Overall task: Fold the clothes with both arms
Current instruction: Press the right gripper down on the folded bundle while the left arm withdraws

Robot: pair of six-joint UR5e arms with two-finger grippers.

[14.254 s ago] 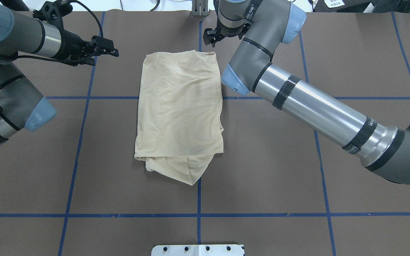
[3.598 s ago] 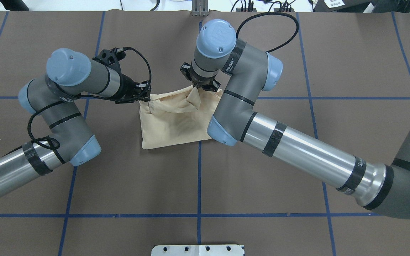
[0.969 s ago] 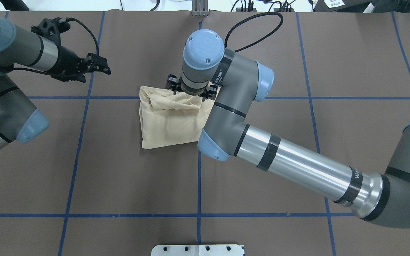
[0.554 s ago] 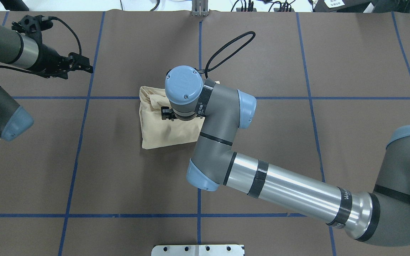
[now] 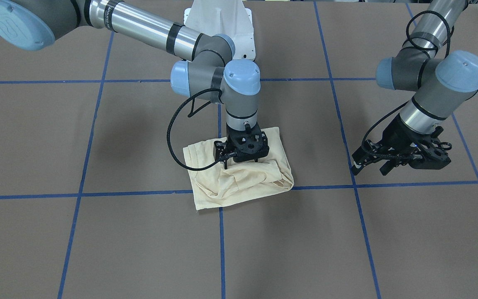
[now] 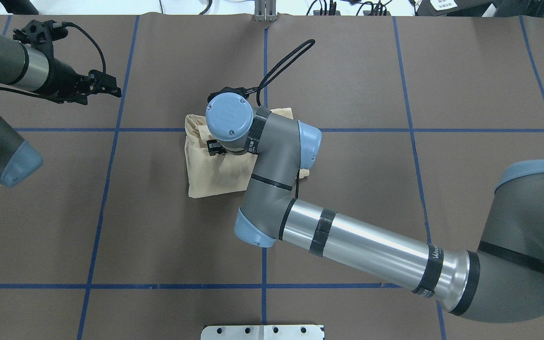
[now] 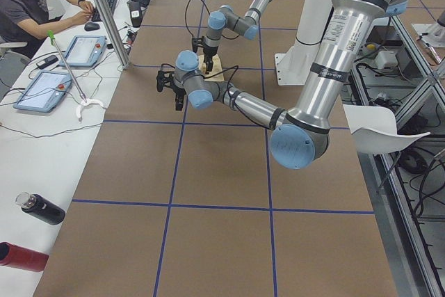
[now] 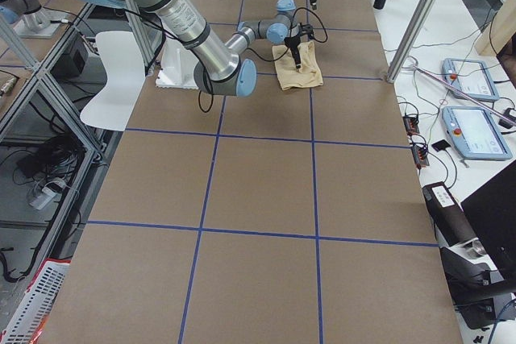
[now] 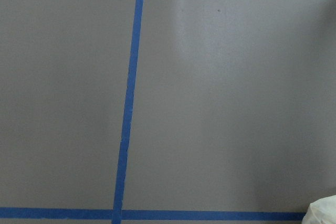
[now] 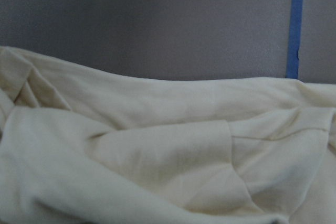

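The cream shirt [image 5: 243, 182] lies as a small folded bundle at the table's middle, plain side up, with creases along its far edge; it also shows in the overhead view [image 6: 206, 177]. My right gripper [image 5: 241, 162] points straight down onto the shirt's top, fingers apart and resting on the cloth. In the overhead view its own wrist hides it. The lower part of the right wrist view is filled with rumpled cream cloth [image 10: 157, 156]. My left gripper [image 6: 114, 87] is open and empty, hovering off to the shirt's left [image 5: 369, 168]. A corner of the shirt [image 9: 323, 211] shows in the left wrist view.
Blue tape lines [image 6: 263, 285] divide the brown table cover. The white pedestal base [image 5: 218, 20] stands at the robot's side of the table. An operator [image 7: 35, 5] sits at a side bench with tablets [image 7: 42, 88] and bottles [image 7: 42, 208].
Earlier both grippers held the shirt's far edge. The left gripper let go and drew back to the left. The right gripper moved from the far edge to over the shirt's middle.
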